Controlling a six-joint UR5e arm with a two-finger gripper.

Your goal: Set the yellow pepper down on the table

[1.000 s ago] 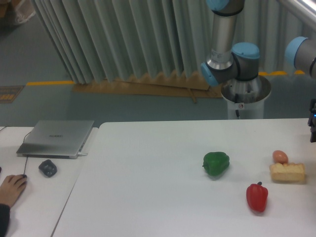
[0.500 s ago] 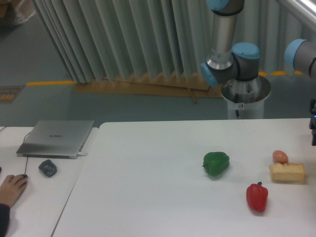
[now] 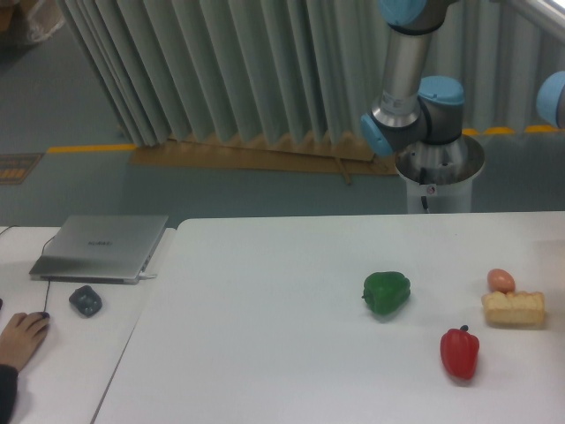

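The yellow pepper is out of view in this camera frame. The large white table [image 3: 265, 336] fills the lower part of the picture. The gripper is also out of view beyond the right edge. Only the arm's base [image 3: 438, 168] and its grey column with blue joint caps [image 3: 415, 97] show behind the table's far edge, plus a blue joint cap [image 3: 554, 97] at the right border.
On the table sit a green pepper [image 3: 387, 292], a red pepper [image 3: 460, 352], a pale bread chunk [image 3: 514, 308] and a small orange-brown egg-like thing [image 3: 500, 280]. A smaller desk to the left carries a silver laptop [image 3: 101, 246], a dark mouse-like object [image 3: 86, 300] and a person's hand [image 3: 19, 339].
The dark tool end seen at the right edge has gone out of the picture. The arm's upper joints shifted slightly right. The vegetables have not moved.
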